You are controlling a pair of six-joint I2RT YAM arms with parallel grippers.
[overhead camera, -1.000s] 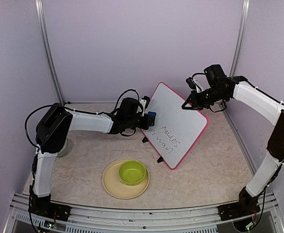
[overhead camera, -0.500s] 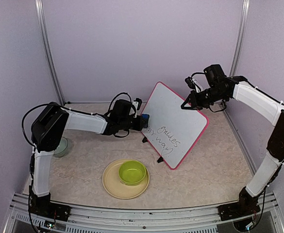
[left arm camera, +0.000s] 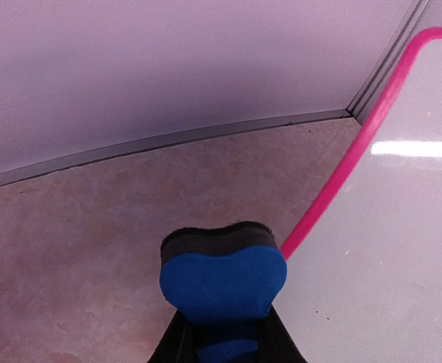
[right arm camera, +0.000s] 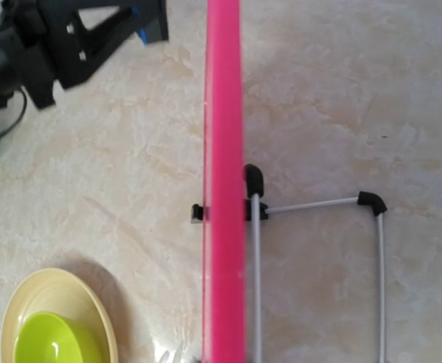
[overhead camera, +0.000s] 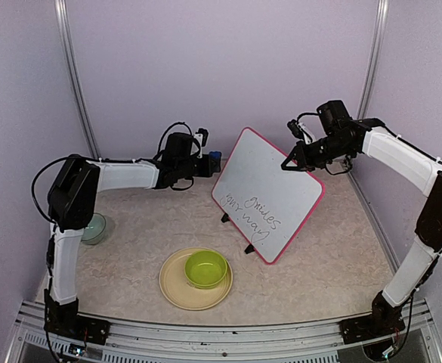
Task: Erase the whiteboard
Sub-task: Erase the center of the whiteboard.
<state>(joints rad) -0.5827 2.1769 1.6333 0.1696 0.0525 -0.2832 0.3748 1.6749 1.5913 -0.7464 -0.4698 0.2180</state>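
The whiteboard [overhead camera: 275,185], white with a pink-red frame, stands tilted on two black feet right of centre; dark handwriting [overhead camera: 257,212] covers its lower part. My left gripper [overhead camera: 205,162] is shut on a blue eraser with a black felt face [overhead camera: 214,159], just left of the board's upper left edge and apart from it. In the left wrist view the eraser [left arm camera: 222,281] sits between my dark fingers [left arm camera: 174,349], beside the pink frame [left arm camera: 340,178]. My right gripper [overhead camera: 291,162] is shut on the whiteboard's top edge. The right wrist view shows the frame [right arm camera: 223,189] edge-on.
A pale yellow plate [overhead camera: 174,292] holding a green bowl [overhead camera: 206,268] lies in front of the board. A small clear cup [overhead camera: 94,228] stands by the left arm's elbow. The board's wire stand [right arm camera: 319,204] rests behind it. Walls close the back and both sides.
My left gripper has carried the eraser left and back, off the board's left edge. The right arm has stayed where it was, and the board's left edge has swung slightly.
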